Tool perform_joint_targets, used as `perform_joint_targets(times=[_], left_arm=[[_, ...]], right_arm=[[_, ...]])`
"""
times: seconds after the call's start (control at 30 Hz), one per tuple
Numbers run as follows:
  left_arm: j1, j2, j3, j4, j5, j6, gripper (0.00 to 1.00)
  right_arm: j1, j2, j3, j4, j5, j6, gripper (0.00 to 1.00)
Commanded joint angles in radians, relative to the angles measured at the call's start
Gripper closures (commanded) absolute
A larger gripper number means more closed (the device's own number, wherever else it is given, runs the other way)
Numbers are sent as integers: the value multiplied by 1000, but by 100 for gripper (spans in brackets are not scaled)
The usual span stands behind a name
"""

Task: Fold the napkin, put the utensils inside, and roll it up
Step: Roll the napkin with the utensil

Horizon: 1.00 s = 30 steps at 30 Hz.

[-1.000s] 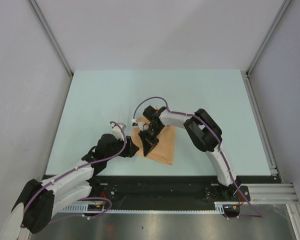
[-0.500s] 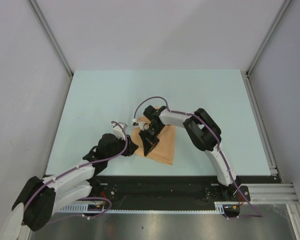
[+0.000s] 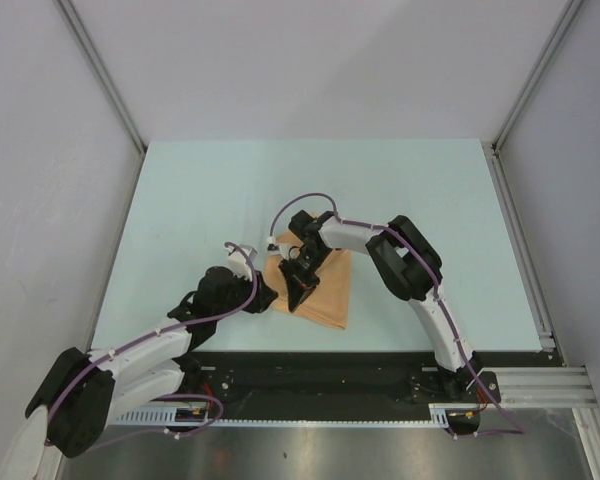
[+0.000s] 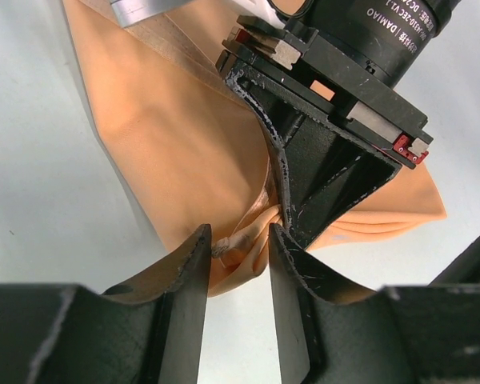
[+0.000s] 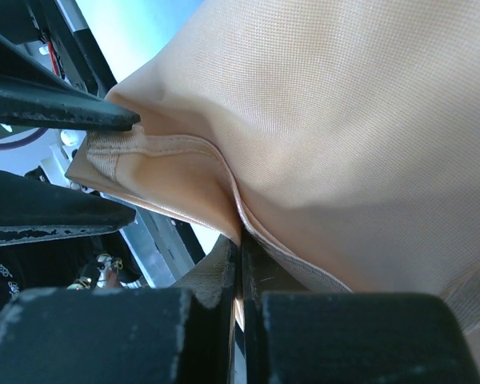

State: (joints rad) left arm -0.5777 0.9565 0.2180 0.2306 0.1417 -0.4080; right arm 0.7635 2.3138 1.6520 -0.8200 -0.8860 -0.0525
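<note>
Napkin: the peach-orange napkin (image 3: 328, 292) is lying folded on the pale table (image 3: 200, 200), in the lower middle of the top view, close to the table's near edge and between my two arms

Right pincer: my right pincer (image 3: 298, 297) is pointing down onto the left side of the napkin in the top view; its fingers are pressing together on a fold of the cloth, and in my right wrist view that fold is disappearing into the narrow slit at the bottom centre

Left pincer: my left pincer (image 4: 238, 240) is standing spread, its two dark fingers (image 4: 188, 288) rising from the lower centre of my left wrist view

Corner: a bunched, hemmed corner of the napkin is sitting in the gap between those spread fingers, and I cannot tell whether it is pressing on either one

Pincers together: in my left wrist view the black tip of my right pincer is pointing in from the upper right and meeting the cloth just beside the right-hand finger of my left pincer
</note>
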Motion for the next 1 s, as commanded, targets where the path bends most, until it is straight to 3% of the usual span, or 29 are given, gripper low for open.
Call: perform_joint_targets(times=[0.0,0.2,0.23,0.27,0.3,0.43,0.5,0.83,0.97], left_arm=[[-8,14,6,35,21,11,62],[-8,40,17,29,36,9,74],[-8,44,18,29,38,9,79],[-8,47,20,27,32,6,94],[-8,50,26,12,19,2,100],[-8,83,60,-42,-92,-40,100],[-7,119,84,-75,-123,-58,100],[-5,199,118,-119,-180,-117,100],[-4,197,119,-113,-174,-121,100]], right_arm=[[-13,39,11,-16,101,-18,100],[-16,45,14,-13,98,-14,100],[-18,47,14,-13,98,-12,100],[-18,47,15,-11,93,-12,100],[-21,45,15,-10,87,-12,100],[-29,26,12,-1,62,-4,100],[-39,-4,9,7,50,-1,95],[-98,-198,-95,42,19,13,48],[-84,-322,-208,117,61,-10,42]])
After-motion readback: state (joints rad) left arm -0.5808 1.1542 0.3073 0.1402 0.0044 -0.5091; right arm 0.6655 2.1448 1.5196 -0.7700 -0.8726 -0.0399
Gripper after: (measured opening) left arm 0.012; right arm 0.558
